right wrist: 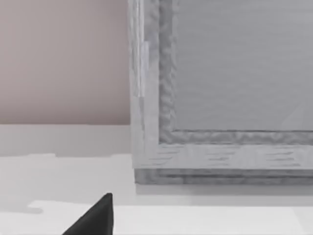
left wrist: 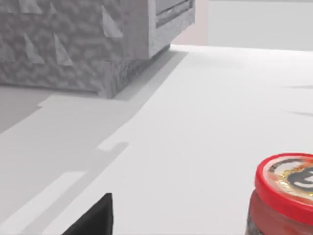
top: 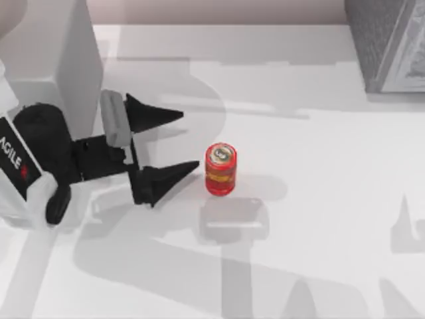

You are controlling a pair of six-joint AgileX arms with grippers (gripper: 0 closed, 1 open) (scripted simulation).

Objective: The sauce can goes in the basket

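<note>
Top view: our left hand (top: 187, 141) gapes wide, sauce can (top: 220, 169) upright on tabletop (top: 319, 199) at its 3 o'clock, apart. Basket (top: 385, 43) at 1 o'clock. Left wrist: can looks rigid, light, slick (grip mid-body). Right wrist: right hand's spread, cannot tell.

White lettering "AGILE" read on left arm's (top: 26, 159) black housing; sauce can (top: 220, 169) label markings could not be read.

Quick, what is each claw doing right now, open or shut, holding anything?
Left gripper: open, empty, just left of the sauce can.
Right gripper: cannot be told; it faces the basket.
</note>
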